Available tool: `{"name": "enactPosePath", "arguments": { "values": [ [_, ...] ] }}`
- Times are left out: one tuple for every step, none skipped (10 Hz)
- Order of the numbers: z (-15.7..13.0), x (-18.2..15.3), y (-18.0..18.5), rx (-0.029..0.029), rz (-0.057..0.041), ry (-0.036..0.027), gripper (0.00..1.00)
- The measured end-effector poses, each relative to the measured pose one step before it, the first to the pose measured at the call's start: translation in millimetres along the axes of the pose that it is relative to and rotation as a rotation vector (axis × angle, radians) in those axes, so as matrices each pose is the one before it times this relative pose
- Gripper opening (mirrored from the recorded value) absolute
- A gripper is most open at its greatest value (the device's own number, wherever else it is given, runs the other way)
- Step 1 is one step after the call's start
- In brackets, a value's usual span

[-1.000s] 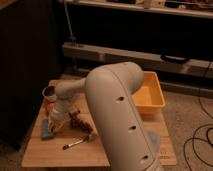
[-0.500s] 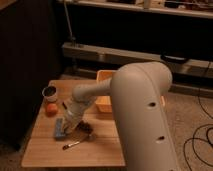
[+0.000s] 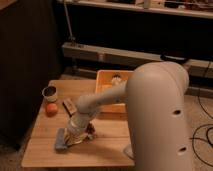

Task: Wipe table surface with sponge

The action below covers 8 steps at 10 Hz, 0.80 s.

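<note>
Camera view: gripper (image 3: 75, 136) at sponge (image 3: 61, 140); orange tray (image 3: 102, 80) holds something pale.

The robot's bulky white arm (image 3: 155, 115) is reaching down from the right over the low light tan plank desk (image 3: 45, 152). Its claw (image 3: 75, 131) is hanging low over the front left part of the desk, holding the small flat blue-grey sponge (image 3: 61, 141). A dark brown crumb pile (image 3: 90, 131) is sitting just beside the claw. A small round tin (image 3: 49, 92) and an orange ball (image 3: 51, 108) are resting near the left edge. An orange rectangular tray (image 3: 105, 80) is sitting at the back, partly behind the arm.
</note>
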Motion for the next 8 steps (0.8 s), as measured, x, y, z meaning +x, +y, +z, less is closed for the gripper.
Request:
{"name": "enactPosePath", "arguments": {
  "values": [
    [11.03,9.21,7.1,0.00749,-0.01253,0.02228,0.0],
    [14.76,10.17,10.96,0.00929,-0.02216,0.02829,0.0],
    [12.09,5.1,10.52,0.00763,-0.0218,0.02148,0.0],
    [11.04,-1.59,16.15,0.00902,-0.03245,0.01675,0.0],
    [7.23,-7.97,16.38,0.01296,-0.03123,0.01531,0.0],
    [4.26,-11.84,16.23,0.01528,-0.03088,0.01333,0.0],
    [1.19,-14.83,16.65,0.01267,-0.0333,0.00945,0.0],
    [-2.27,-18.29,14.35,0.01046,-0.02828,0.00217,0.0]
  ]
}}
